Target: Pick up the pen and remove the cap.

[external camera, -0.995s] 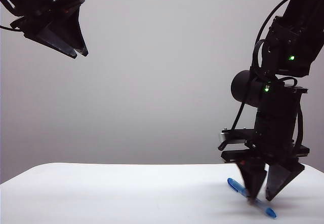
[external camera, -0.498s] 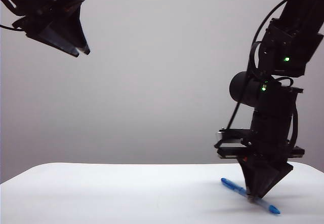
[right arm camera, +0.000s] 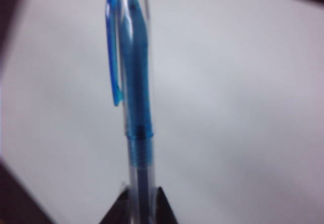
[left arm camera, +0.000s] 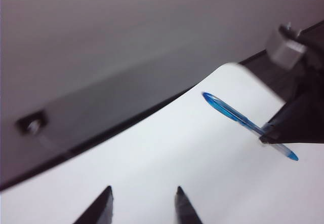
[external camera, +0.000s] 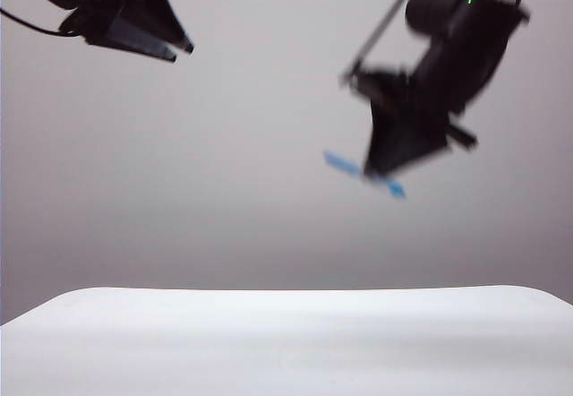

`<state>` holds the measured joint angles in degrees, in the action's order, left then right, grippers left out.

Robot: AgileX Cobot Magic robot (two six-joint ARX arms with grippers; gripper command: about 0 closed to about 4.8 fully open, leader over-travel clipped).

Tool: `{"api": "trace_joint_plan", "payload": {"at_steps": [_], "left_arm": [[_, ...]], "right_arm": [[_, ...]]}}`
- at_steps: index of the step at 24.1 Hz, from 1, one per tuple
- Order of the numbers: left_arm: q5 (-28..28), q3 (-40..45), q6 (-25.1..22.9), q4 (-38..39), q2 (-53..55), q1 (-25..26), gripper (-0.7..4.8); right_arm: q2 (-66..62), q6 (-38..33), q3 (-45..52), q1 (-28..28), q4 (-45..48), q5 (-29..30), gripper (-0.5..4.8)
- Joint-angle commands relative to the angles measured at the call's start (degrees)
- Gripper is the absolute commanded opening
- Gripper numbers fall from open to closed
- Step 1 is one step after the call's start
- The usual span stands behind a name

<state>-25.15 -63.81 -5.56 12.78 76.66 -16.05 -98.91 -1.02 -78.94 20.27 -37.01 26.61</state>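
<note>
My right gripper (external camera: 383,175) hangs high above the white table (external camera: 269,342), blurred, and is shut on the pen (external camera: 394,187). The pen juts out slantwise on both sides of the fingers. In the right wrist view the clear barrel (right arm camera: 138,176) is pinched between the right gripper's (right arm camera: 139,196) fingertips. The translucent blue cap (right arm camera: 132,57) with its clip sits on the pen's far end. My left gripper (external camera: 181,50) is at the upper left, open and empty, apart from the pen. In the left wrist view the left gripper (left arm camera: 143,194) faces the pen (left arm camera: 234,115) and the cap (left arm camera: 215,102).
The white table (left arm camera: 167,153) has a rounded far corner and a dark edge, with a plain grey wall behind it. Nothing else lies on the table in these views.
My right gripper closed on the pen on the table, then lifted it high and to the left, tilting. My left gripper turned slightly and shifted a little right.
</note>
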Motion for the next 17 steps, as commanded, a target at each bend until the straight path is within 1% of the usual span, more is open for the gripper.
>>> {"api": "trace_joint_plan", "payload": {"at_steps": [1, 3, 4, 5, 6, 7, 9, 11, 14, 17], "left_arm": [[-6.97, -0.28, 0.17, -5.22, -0.17, 0.52, 1.55], [-12.31, -0.28, 0.17, -7.39, -0.15, 1.49, 1.55], [-17.42, -0.28, 0.26, -9.53, -0.15, 2.23, 1.55], [-25.53, -0.28, 0.70, -13.18, -0.17, 3.19, 1.54], [-30.93, -0.26, 1.14, -15.67, -0.15, 3.80, 1.54], [-40.87, -0.26, 1.60, -20.61, -0.15, 4.90, 1.54], [-48.65, -0.26, 2.23, -25.68, -0.15, 5.01, 1.54], [-52.87, -0.26, 5.44, -30.80, -0.15, 5.01, 1.54], [-55.80, -0.26, 8.87, -35.87, -0.15, 4.94, 1.54], [-57.96, -0.28, 11.23, -38.75, -0.15, 3.63, 1.55]], "right_arm": [[4.83, -0.02, -1.38, 0.04, 0.02, 9.51, 0.48], [8.13, 0.02, -1.81, 0.04, 0.04, 14.80, 0.48], [10.97, 0.24, -1.99, 0.04, 0.31, 19.47, 0.48], [13.77, 0.22, -2.01, 0.04, 1.09, 24.33, 0.48], [14.80, 0.22, -2.01, 0.04, 1.44, 26.32, 0.48], [16.81, 0.20, -2.01, 0.04, 2.21, 30.08, 0.48], [18.03, 0.20, -2.01, 0.04, 3.02, 34.23, 0.48], [18.53, 0.17, -2.01, 0.04, 3.54, 39.04, 0.48], [18.60, 0.20, -2.01, 0.13, 3.96, 46.69, 0.48], [18.47, 0.20, -2.01, 0.15, 4.52, 51.36, 0.48]]}}
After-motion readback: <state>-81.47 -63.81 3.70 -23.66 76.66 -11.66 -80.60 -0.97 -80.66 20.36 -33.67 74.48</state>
